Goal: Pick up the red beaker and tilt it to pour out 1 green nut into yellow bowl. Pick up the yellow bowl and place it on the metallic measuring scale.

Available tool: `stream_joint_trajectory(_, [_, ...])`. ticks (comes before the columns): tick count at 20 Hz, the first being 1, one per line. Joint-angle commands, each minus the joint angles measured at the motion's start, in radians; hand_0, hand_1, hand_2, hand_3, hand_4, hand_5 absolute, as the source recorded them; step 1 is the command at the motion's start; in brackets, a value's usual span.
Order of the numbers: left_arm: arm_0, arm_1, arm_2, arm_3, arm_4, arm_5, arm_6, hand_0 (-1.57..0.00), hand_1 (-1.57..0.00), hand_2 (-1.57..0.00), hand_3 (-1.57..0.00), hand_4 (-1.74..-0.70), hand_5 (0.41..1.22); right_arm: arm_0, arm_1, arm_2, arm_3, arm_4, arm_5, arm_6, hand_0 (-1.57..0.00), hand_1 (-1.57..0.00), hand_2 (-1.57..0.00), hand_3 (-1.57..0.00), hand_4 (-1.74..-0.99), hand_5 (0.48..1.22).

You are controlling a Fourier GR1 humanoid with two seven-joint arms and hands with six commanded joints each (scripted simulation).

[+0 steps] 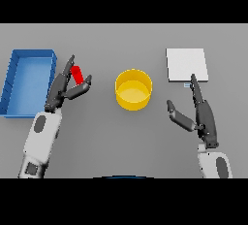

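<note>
Left hand [68,87] spread loosely around the small red beaker [77,74], not gripping; looks light, rigid, best pinched mid-body

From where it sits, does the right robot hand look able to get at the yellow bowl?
Probably yes. Only bare table lies between the right robot hand and the yellow bowl, and its fingers are open.
</note>
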Motion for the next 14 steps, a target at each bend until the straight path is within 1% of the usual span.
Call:
stream_joint_trajectory(1, [-0.021, 0.001, 0.007, 0.029, -0.001, 0.002, -0.006, 0.0, 0.0, 0.0, 0.0, -1.29, 0.684, 0.019, -0.006, -0.006, -0.001, -0.015, 0.011, -0.023, 0.0, 0.0, 0.0, 0.0, -1.269, 0.643])
stream_joint_trajectory(2, [-0.04, -0.004, 0.007, 0.053, -0.005, 0.007, -0.008, 0.0, 0.0, 0.0, 0.0, -1.29, 0.683, 0.008, -0.005, -0.008, 0.002, -0.021, 0.014, -0.011, 0.0, 0.0, 0.0, 0.0, -1.269, 0.642])
stream_joint_trajectory(3, [-0.046, 0.002, 0.013, 0.059, -0.002, 0.003, -0.02, 0.0, 0.0, 0.0, 0.0, -1.29, 0.683, 0.023, -0.001, 0.002, -0.013, -0.016, 0.015, -0.027, 0.0, 0.0, 0.0, 0.0, -1.268, 0.641])
stream_joint_trajectory(4, [-0.065, 0.001, 0.019, 0.082, -0.002, 0.007, -0.016, 0.0, 0.0, 0.0, 0.0, -1.29, 0.683, 0.023, 0.0, -0.003, -0.012, -0.022, 0.014, -0.018, 0.0, 0.0, 0.0, 0.0, -1.265, 0.638])
stream_joint_trajectory(6, [-0.073, -0.009, 0.024, 0.099, 0.009, 0.0, -0.043, 0.0, 0.0, 0.0, 0.0, -1.31, 0.688, 0.01, -0.007, -0.01, -0.003, -0.02, 0.011, -0.003, 0.0, 0.0, 0.0, 0.0, -1.269, 0.64])
stream_joint_trajectory(7, [-0.083, -0.01, 0.028, 0.114, 0.012, -0.003, -0.059, 0.0, 0.0, 0.0, 0.0, -1.32, 0.692, 0.028, -0.016, -0.011, -0.016, -0.02, 0.016, -0.018, 0.0, 0.0, 0.0, 0.0, -1.264, 0.64])
stream_joint_trajectory(9, [-0.085, -0.024, 0.03, 0.14, 0.01, 0.006, -0.084, 0.0, 0.0, 0.0, 0.0, -1.34, 0.698, 0.022, -0.012, -0.01, -0.011, -0.021, 0.014, -0.018, 0.0, 0.0, 0.0, 0.0, -1.263, 0.64])
stream_joint_trajectory(10, [-0.105, -0.027, 0.044, 0.159, 0.019, 0.013, -0.082, 0.0, 0.0, 0.0, 0.0, -1.35, 0.704, 0.027, -0.012, -0.006, -0.016, -0.018, 0.016, -0.015, 0.0, 0.0, 0.0, 0.0, -1.261, 0.641])
stream_joint_trajectory(11, [-0.114, -0.033, 0.057, 0.169, 0.031, 0.018, -0.092, 0.0, -0.03, -0.07, -0.03, -1.38, 0.724, 0.022, -0.011, -0.008, -0.012, -0.015, 0.011, -0.015, 0.0, 0.0, 0.0, 0.0, -1.259, 0.642])
stream_joint_trajectory(12, [-0.125, -0.036, 0.074, 0.19, 0.044, 0.023, -0.105, -0.12, -0.15, -0.18, -0.12, -1.41, 0.75, 0.021, -0.011, -0.012, -0.004, -0.017, 0.01, -0.014, 0.0, 0.0, 0.0, 0.0, -1.26, 0.642])
stream_joint_trajectory(13, [-0.138, -0.042, 0.085, 0.204, 0.052, 0.028, -0.103, -0.29, -0.33, -0.36, -0.29, -1.45, 0.783, 0.015, -0.006, -0.004, -0.006, -0.003, 0.001, -0.014, 0.0, 0.0, 0.0, 0.0, -1.258, 0.644])
stream_joint_trajectory(14, [-0.142, -0.041, 0.092, 0.212, 0.053, 0.039, -0.093, -0.44, -0.48, -0.52, -0.55, -1.45, 0.871, 0.021, -0.011, -0.007, -0.01, -0.007, 0.006, -0.018, 0.0, 0.0, 0.0, 0.0, -1.257, 0.645])
